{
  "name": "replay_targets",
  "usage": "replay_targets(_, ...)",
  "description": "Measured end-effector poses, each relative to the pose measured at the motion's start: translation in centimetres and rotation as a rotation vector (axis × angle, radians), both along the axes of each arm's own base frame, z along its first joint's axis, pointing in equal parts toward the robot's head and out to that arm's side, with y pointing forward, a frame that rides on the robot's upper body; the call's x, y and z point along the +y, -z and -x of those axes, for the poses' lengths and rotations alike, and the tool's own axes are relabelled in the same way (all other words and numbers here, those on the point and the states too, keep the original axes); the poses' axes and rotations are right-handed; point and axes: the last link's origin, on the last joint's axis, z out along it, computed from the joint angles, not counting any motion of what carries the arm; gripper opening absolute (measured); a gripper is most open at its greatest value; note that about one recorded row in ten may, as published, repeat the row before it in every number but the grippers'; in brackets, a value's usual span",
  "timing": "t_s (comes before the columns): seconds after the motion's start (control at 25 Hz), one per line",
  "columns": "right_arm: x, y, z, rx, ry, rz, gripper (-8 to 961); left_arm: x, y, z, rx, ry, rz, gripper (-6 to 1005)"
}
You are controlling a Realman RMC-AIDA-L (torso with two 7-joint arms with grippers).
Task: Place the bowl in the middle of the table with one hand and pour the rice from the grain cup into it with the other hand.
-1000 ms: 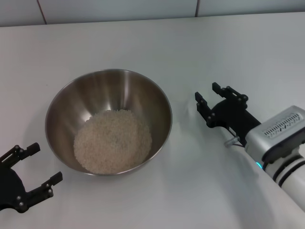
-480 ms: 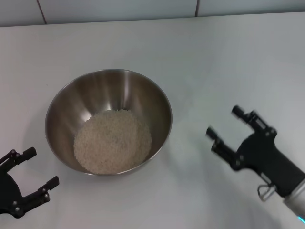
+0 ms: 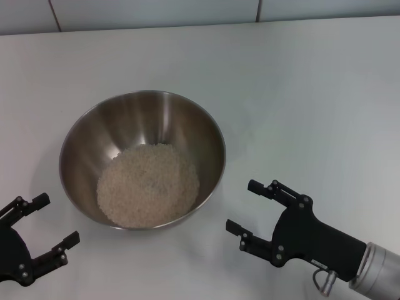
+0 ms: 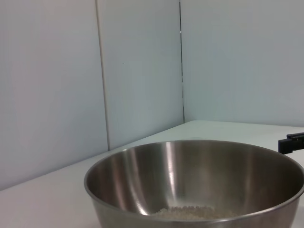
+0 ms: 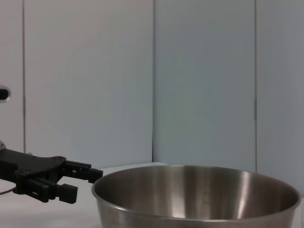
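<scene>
The stainless-steel bowl (image 3: 128, 119) stands on the white table (image 3: 300, 94), left of centre, with a mound of rice (image 3: 148, 184) in its bottom. My left gripper (image 3: 56, 219) is open and empty, in front of the bowl on its left, apart from it. My right gripper (image 3: 242, 206) is open and empty, close to the bowl's front right, pointing at it without touching. The left wrist view shows the bowl (image 4: 190, 171) and rice (image 4: 190, 213). The right wrist view shows the bowl (image 5: 199, 190) and my left gripper (image 5: 83, 184). The grain cup is out of view.
A tiled wall (image 3: 156, 12) runs along the table's far edge. Bare tabletop (image 3: 312, 125) lies to the right of and behind the bowl.
My right gripper has swung from the bowl's right side toward the front and closer to the bowl, turning to face it. My left gripper has stayed in place. The bowl has not moved.
</scene>
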Motion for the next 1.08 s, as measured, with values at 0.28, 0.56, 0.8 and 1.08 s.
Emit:
replay_targets(0.28, 0.03, 0.07, -0.05, -0.006, 0.001, 0.003, 757, 0.04, 0.12, -0.11, -0.001, 0.005, 0.001, 834)
replay_targets(0.56, 0.07, 0.12, -0.07, -0.010, 0.002, 0.004, 757, 0.08, 0.17, -0.15, -0.001, 0.007, 0.004, 834)
replay_targets(0.8, 0.09, 0.16, 0.00, -0.008, 0.001, 0.004, 757, 0.02, 0.18, -0.11, -0.001, 0.005, 0.004, 834)
replay_targets(1.08, 0.18, 0.16, 0.05, -0.008, -0.001, 0.003, 757, 0.01, 0.16, -0.10, 0.000, 0.004, 0.003, 834)
